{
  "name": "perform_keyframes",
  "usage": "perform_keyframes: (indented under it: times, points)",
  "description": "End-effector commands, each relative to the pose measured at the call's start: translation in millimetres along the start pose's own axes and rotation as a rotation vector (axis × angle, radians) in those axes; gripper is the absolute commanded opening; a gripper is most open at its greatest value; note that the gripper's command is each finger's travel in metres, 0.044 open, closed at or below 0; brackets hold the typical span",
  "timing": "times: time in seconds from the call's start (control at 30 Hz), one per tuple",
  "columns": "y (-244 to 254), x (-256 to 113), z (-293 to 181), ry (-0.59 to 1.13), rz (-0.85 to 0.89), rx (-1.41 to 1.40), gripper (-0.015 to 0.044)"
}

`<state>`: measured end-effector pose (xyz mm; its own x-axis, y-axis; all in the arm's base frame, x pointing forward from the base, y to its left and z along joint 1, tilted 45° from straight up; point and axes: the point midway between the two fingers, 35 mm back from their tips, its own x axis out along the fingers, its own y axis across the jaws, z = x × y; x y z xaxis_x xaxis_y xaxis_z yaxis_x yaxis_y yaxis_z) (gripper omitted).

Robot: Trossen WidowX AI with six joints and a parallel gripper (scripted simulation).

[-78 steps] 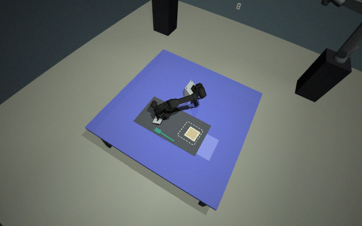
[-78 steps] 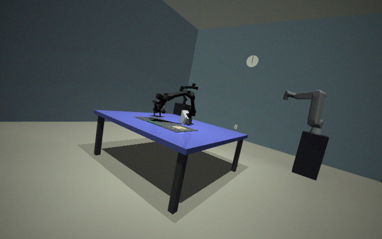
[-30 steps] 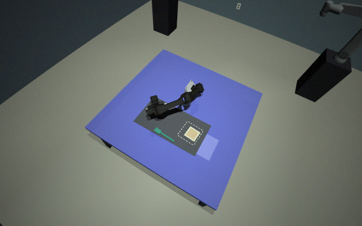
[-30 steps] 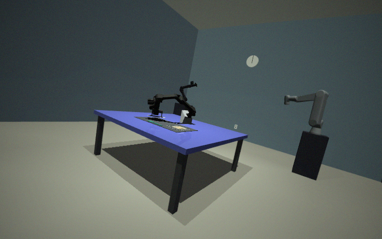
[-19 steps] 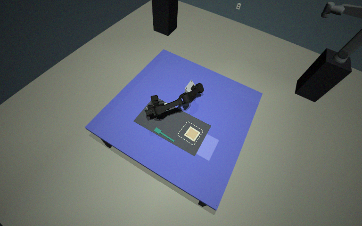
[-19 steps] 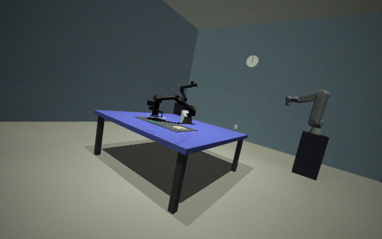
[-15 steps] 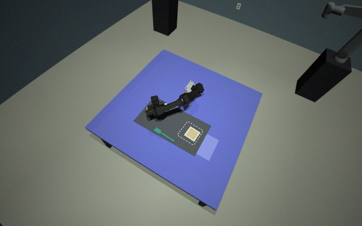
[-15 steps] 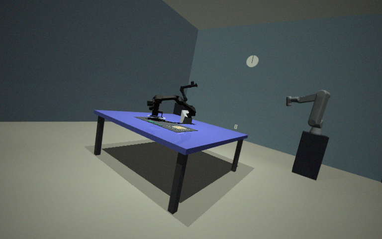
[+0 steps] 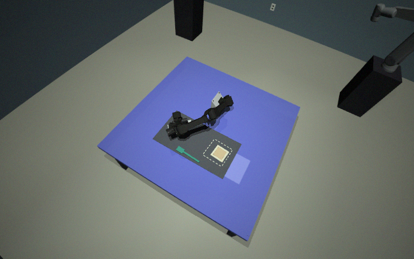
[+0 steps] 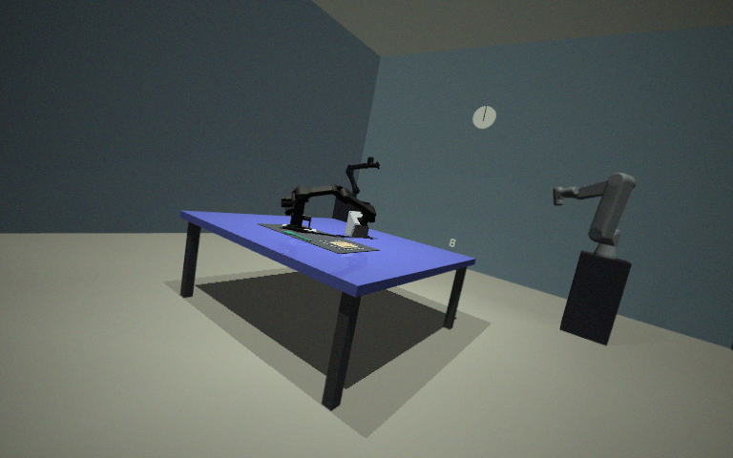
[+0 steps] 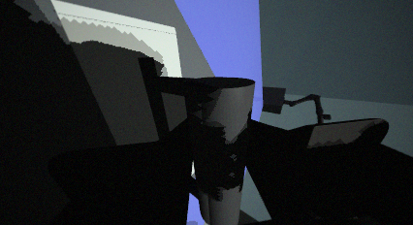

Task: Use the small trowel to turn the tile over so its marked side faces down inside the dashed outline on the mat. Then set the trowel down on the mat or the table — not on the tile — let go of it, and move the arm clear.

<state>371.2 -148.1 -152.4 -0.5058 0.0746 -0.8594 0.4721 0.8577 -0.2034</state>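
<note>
The tile (image 9: 219, 153) (image 10: 344, 244) lies flat on the dark mat (image 9: 199, 141), tan square with cream border up, inside the dashed outline (image 9: 214, 139). I cannot tell whether its marked side faces down. My gripper (image 9: 178, 123) (image 11: 209, 118) is shut on the grey handle of the trowel (image 11: 167, 41), over the mat's far left end, well away from the tile. The trowel's pale blade is empty and partly in shadow in the wrist view. Only bits of it show beneath the gripper in the top and exterior views. It is low; whether it touches the mat is hidden.
A green spatula (image 9: 180, 149) (image 10: 297, 234) lies along the mat's near edge, between gripper and tile. A white block (image 9: 216, 97) (image 10: 353, 223) stands by the arm's base. A pale patch (image 9: 238, 168) lies beside the mat's right end. Another grey arm (image 10: 612, 210) stands off the table.
</note>
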Motion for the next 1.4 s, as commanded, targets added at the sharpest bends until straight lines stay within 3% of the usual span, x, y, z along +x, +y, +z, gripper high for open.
perform_keyframes:
  times: [0.0, 0.03, 0.43, 0.73, 0.9, 1.1, 1.37]
  points:
    - [0.0, 2.8, 1.0, 0.0, 0.0, 0.01, 0.0]
    - [0.2, 3.0, 1.0, 0.0, 0.0, 0.01, 0.0]
    - [0.2, 3.0, 1.0, 0.0, 0.0, 0.01, 0.03]
    - [0.2, 1.8, 1.0, -0.001, 0.0, 0.01, 0.03]
    - [0.5, -25.9, -0.3, -0.035, 0.009, 0.014, 0.03]
    - [-1.1, -28.2, -1.3, -0.036, 0.009, 0.014, 0.03]
    - [-67.2, -62.6, -51.8, -0.027, 0.003, 0.01, 0.03]
